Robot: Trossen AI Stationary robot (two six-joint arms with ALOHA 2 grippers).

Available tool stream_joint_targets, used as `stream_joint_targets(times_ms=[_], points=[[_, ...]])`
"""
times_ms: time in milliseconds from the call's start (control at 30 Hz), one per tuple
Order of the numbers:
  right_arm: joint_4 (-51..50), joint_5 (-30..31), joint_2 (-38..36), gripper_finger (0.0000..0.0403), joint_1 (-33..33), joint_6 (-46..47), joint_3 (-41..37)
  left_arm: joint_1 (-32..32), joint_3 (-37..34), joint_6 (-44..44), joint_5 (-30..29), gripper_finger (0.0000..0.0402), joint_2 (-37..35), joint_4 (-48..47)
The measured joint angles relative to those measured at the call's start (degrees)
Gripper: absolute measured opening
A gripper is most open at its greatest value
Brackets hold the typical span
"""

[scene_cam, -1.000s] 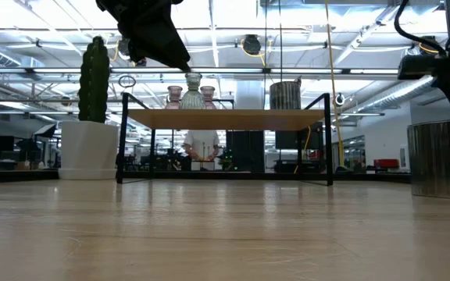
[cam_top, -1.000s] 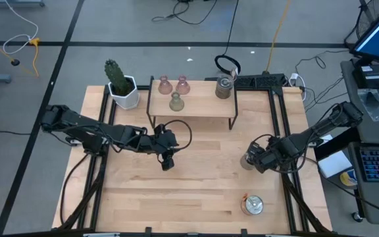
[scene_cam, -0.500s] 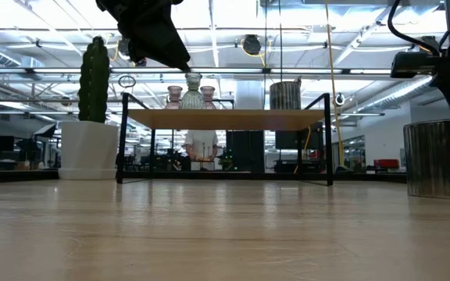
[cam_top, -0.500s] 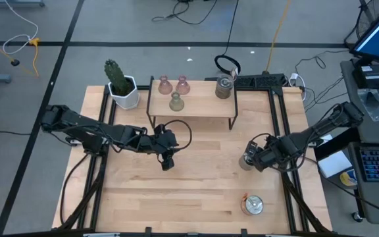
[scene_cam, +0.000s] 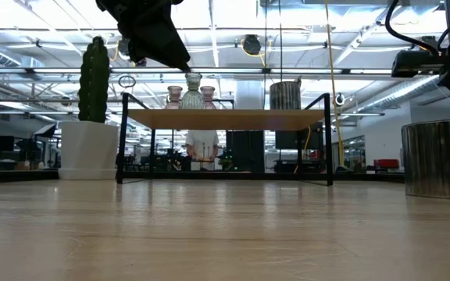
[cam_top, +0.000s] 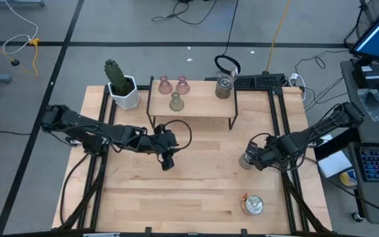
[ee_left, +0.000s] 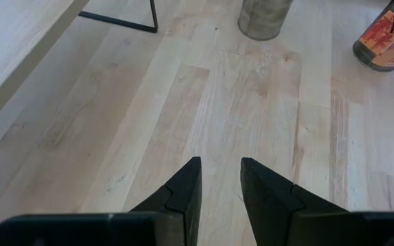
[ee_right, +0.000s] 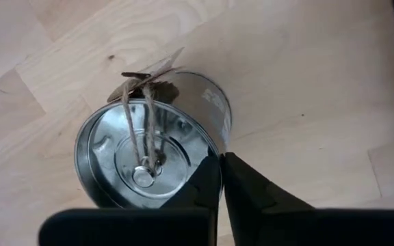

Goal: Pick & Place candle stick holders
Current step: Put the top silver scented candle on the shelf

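Note:
A shiny silver round candle stick holder (ee_right: 149, 150) with a string and paper tag stands on the table at the right (cam_top: 245, 161). My right gripper (ee_right: 221, 167) points down over it, shut on its rim. My left gripper (ee_left: 221, 178) hangs open above the bare table middle (cam_top: 166, 162), holding nothing. Two pale pink holders (cam_top: 165, 83) (cam_top: 182, 83) and an olive-green one (cam_top: 176, 101) stand on a small wooden shelf (cam_top: 196, 108). A second silver holder (cam_top: 224, 87) stands at the shelf's right end. A third (cam_top: 252, 205) sits near the front right. My right gripper pinches the thin wall of the silver holder at its rim (ee_right: 214, 152), one finger (ee_right: 204, 184) inside the cup and one (ee_right: 245, 184) outside. The fingers come from above, pointing down. The holder stands upright with its base on the table (scene_cam: 440, 191).
A green cactus in a white pot (cam_top: 120, 84) stands at the shelf's left end. Black frame rails (cam_top: 281, 131) run along the table's left and right sides. Bare wood lies between the two grippers and toward the near edge.
The silver holder under my right gripper has slid a little toward the table's left, the gripper staying over it.

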Motion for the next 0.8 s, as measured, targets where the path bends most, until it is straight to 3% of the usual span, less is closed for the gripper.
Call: stream_joint_targets(times_ms=[800], points=[[-2.7, 7.0, -0.9, 0.0, 0.0, -9.9, 4.5, 0.0, 0.0, -0.5, 1.6, 0.0104, 0.0, 4.0]])
